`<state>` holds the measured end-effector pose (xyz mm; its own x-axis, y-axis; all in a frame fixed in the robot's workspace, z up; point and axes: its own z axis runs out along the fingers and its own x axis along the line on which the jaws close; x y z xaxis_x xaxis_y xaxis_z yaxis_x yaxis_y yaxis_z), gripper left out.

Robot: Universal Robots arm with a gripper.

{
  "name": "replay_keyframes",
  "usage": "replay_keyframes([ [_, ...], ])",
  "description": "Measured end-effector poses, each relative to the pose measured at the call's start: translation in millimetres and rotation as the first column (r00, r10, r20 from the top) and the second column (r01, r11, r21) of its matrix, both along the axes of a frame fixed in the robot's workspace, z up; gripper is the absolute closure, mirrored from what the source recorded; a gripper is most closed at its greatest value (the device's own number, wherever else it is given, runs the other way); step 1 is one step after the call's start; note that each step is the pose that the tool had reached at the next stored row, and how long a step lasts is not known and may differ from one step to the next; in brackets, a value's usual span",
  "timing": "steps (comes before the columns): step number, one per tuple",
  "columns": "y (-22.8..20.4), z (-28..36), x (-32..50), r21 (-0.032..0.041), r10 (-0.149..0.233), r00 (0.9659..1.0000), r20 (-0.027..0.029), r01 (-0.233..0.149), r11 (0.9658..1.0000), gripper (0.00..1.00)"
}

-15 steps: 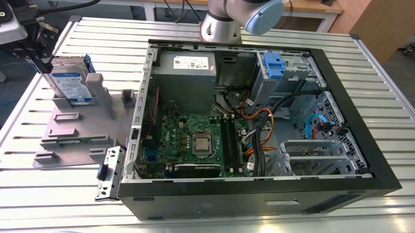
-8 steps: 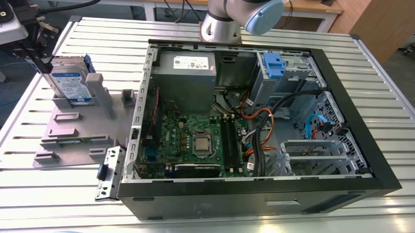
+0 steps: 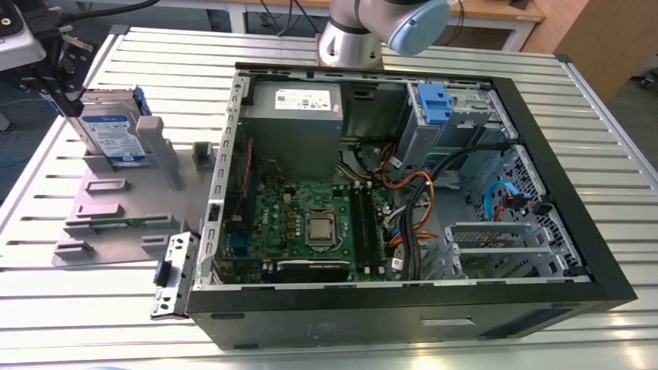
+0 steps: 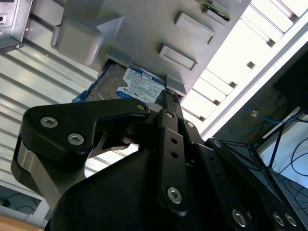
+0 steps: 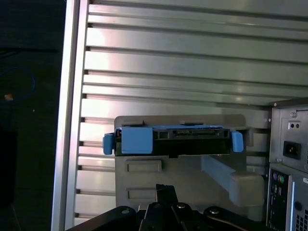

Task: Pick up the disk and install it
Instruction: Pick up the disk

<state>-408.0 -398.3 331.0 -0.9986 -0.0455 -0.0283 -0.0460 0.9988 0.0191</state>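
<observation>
The claw (image 3: 68,102) is closed on nothing; it should grip the upright silver blue-framed disk (image 3: 111,132), at ten o'clock of the black computer case (image 3: 391,312), squarely.

The disk (image 3: 111,129), silver with a white-and-blue label and blue carrier frame, stands upright in a grey stand (image 3: 123,203).

Slatted metal table (image 3: 92,308), open black computer case (image 3: 411,312) lying on it, green motherboard (image 3: 308,220) inside, grey power supply (image 3: 293,116) at its far end, orange and black cables (image 3: 420,185), grey plastic fixture (image 3: 123,223) beside the case at the exterior view's left, metal bracket (image 3: 172,274) at its near corner
</observation>
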Motion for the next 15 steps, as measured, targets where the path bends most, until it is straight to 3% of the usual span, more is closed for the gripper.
replay_keyframes([
  [15, 0.0, 0.0, 0.0, -0.0034, 0.024, 0.9997, -0.0001, -0.024, 0.9997, 0.89],
])
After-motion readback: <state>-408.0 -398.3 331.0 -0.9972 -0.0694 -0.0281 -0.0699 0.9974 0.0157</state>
